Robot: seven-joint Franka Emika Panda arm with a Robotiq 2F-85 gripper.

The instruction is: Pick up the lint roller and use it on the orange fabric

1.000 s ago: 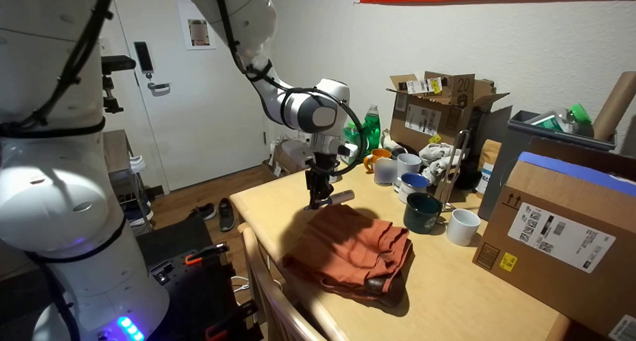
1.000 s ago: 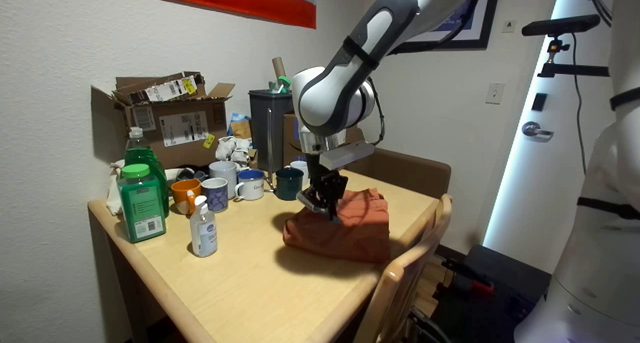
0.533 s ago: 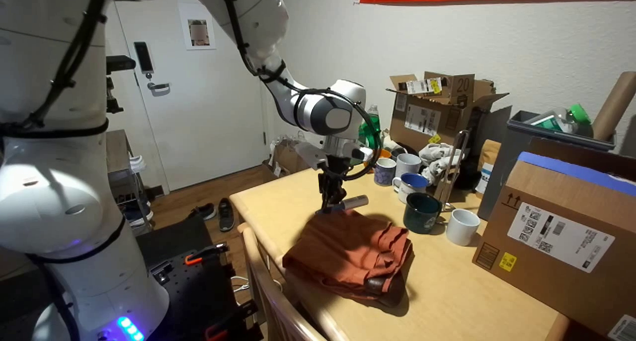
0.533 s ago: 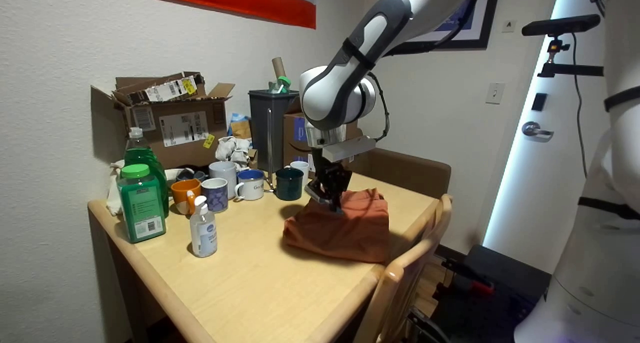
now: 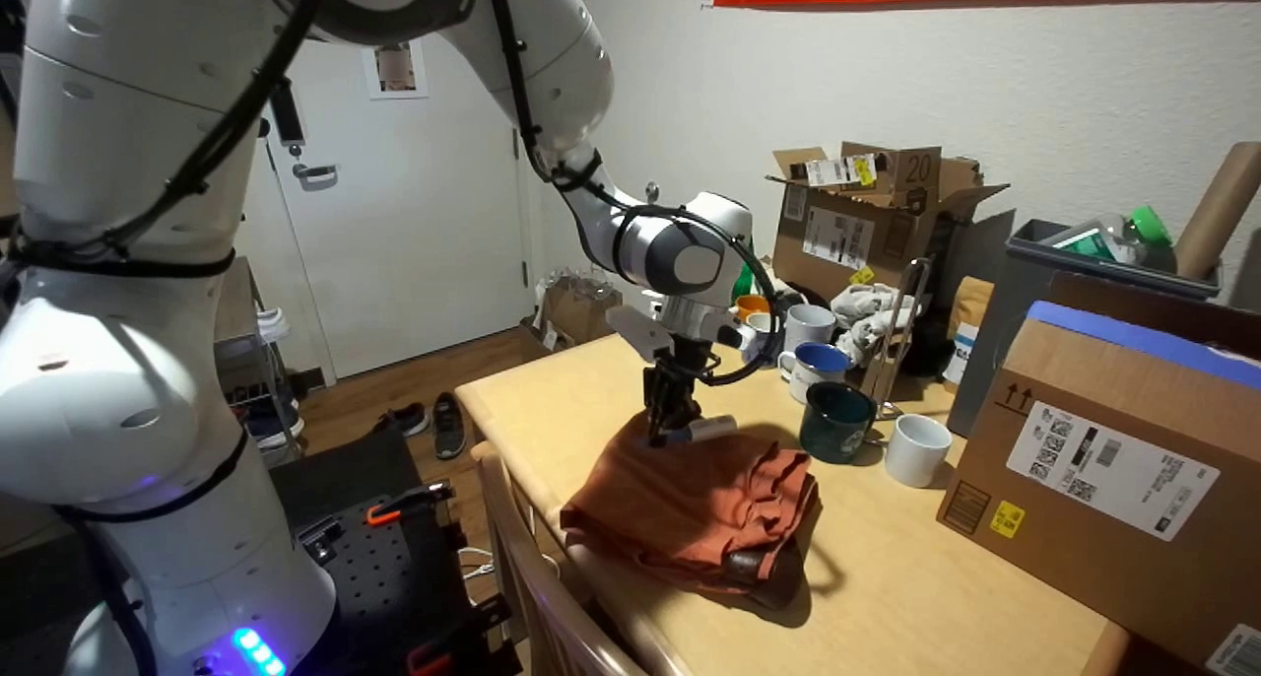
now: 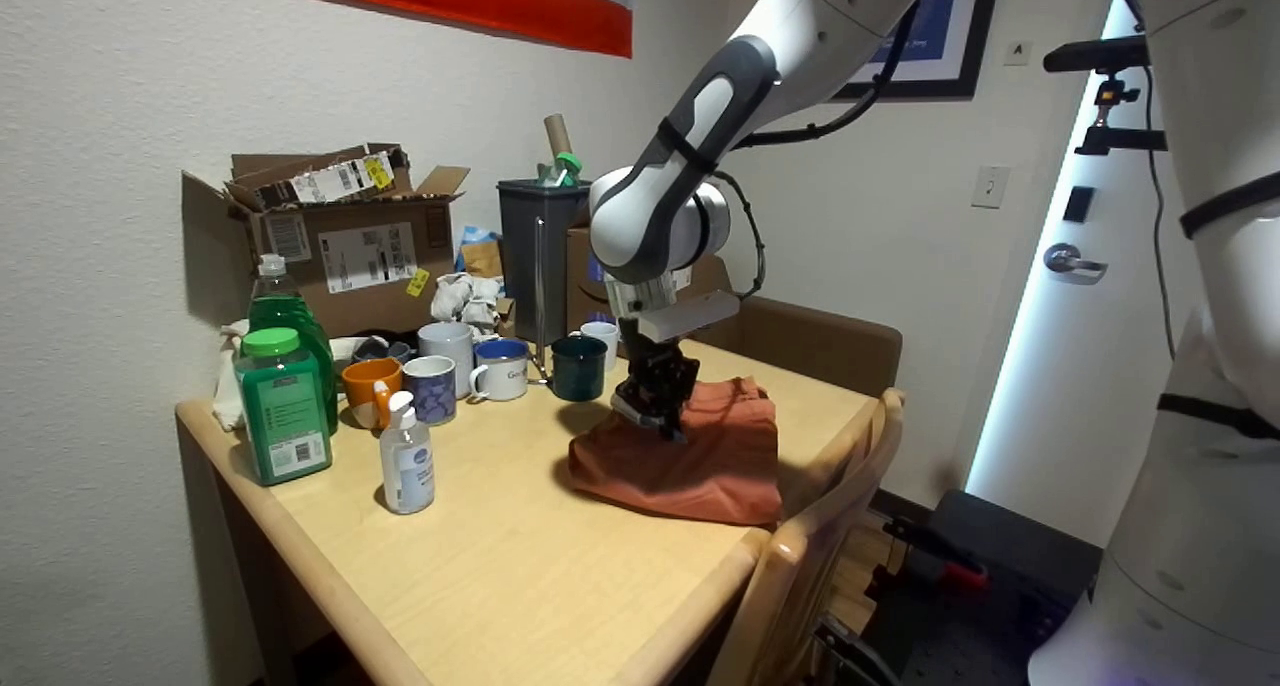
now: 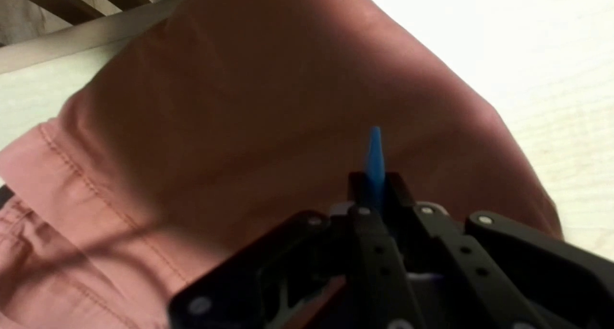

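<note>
The lint roller has a blue handle and a pale cylindrical head. My gripper (image 5: 658, 434) is shut on the handle, whose blue tip sticks out between the fingertips in the wrist view (image 7: 376, 151). The roller's head (image 5: 711, 427) points sideways from the fingers, and it shows partly in an exterior view (image 6: 630, 412). The orange fabric (image 5: 690, 508) lies folded and creased on the table. The gripper is low over its far part, also seen in an exterior view (image 6: 672, 430). I cannot tell whether the head touches the cloth. The fabric fills most of the wrist view (image 7: 268, 103).
Several mugs, among them a dark green mug (image 5: 835, 422) and a white mug (image 5: 917, 449), stand beyond the fabric. A cardboard box (image 5: 1094, 459) stands at the side. A sanitizer bottle (image 6: 408, 461) and a green bottle (image 6: 283, 406) stand on the table. A wooden chair (image 6: 830, 526) is at the edge.
The arm has moved the held lint roller from the fabric's far edge further over the cloth. In the last half second the gripper has come lower. The fabric lies nearly as before.
</note>
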